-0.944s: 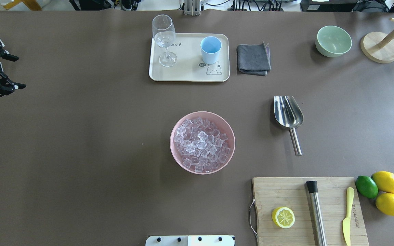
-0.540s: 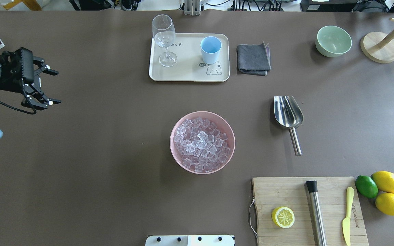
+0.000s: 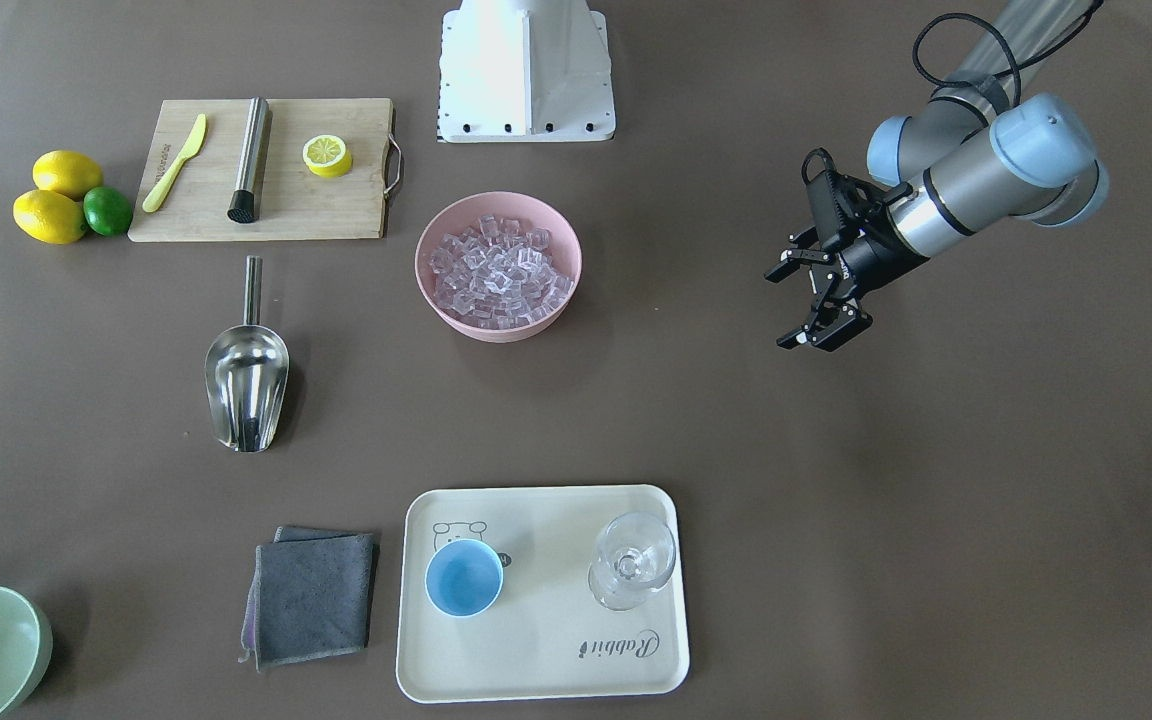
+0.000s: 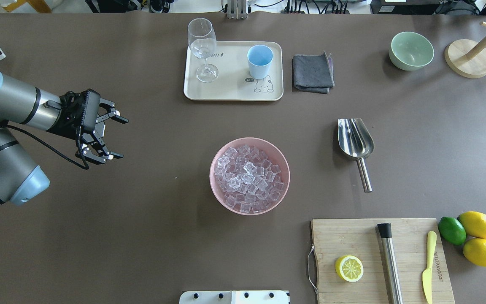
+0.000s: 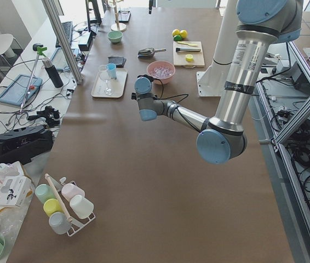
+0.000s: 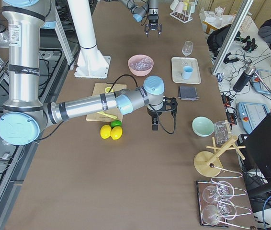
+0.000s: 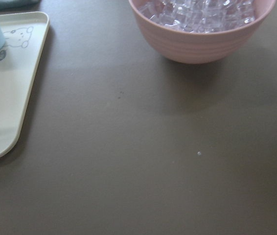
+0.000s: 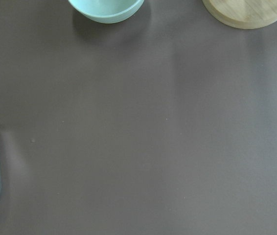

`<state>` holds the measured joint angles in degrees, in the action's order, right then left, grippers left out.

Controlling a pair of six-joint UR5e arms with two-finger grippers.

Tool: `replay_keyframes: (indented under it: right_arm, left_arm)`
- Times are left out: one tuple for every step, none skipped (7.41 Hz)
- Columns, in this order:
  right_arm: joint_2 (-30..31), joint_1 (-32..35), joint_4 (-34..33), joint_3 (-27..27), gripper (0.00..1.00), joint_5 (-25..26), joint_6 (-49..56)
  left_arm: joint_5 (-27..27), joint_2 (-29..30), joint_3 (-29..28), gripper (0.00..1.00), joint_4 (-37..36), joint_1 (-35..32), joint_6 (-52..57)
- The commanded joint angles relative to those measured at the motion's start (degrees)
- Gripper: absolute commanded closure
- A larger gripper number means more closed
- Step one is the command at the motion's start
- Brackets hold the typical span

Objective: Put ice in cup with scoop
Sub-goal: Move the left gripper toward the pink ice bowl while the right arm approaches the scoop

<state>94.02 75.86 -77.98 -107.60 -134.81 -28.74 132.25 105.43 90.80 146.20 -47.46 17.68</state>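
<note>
Right of the bowl, your scoop looks stiff and slippery: pinch its rod handle; left gripper gapes wide, right gripper unclear.

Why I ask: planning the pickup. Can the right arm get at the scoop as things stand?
Probably yes. The right gripper hangs over bare table near the scoop, which lies alone with its handle uncovered; nothing stands between them.

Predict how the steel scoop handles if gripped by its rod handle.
The scoop looks like polished steel, so likely rigid. The thin handle is probably slippery and may twist in the jaws, since the deep trough puts weight at one end. Resting on its rounded trough, it may rock if nudged.
</note>
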Motion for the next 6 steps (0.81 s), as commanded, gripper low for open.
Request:
replay_keyframes:
  right_arm:
    - [-1.29, -5.26, 0.11, -3.31, 0.00, 1.82, -8.84]
    - [-1.47, -7.02, 0.11, -4.10, 0.00, 2.79, -9.40]
    - [-1.91, -8.95, 0.11, -4.90, 0.00, 2.98, -13.14]
    - [-2.87, -12.63, 0.11, -6.47, 0.00, 6.46, -19.36]
    - [-4.27, -17.36, 0.11, -7.27, 0.00, 11.28, -24.47]
    - [-5.94, -19.93, 0.11, -7.19, 0.00, 12.11, -28.17]
  left_arm:
    - [5.13, 1.35, 0.17, 0.02, 0.22, 1.58, -0.02]
    - [4.17, 2.06, -0.01, 0.02, 1.00, 3.59, -0.10]
    - [2.86, 2.24, -0.10, 0.02, 0.92, 4.39, -0.45]
    - [2.84, 1.98, -0.18, 0.02, 0.92, 4.74, -0.54]
    - [2.84, 1.89, -0.01, 0.02, 1.01, 4.75, -0.54]
    - [2.93, 2.06, -0.01, 0.02, 1.01, 4.84, -0.54]
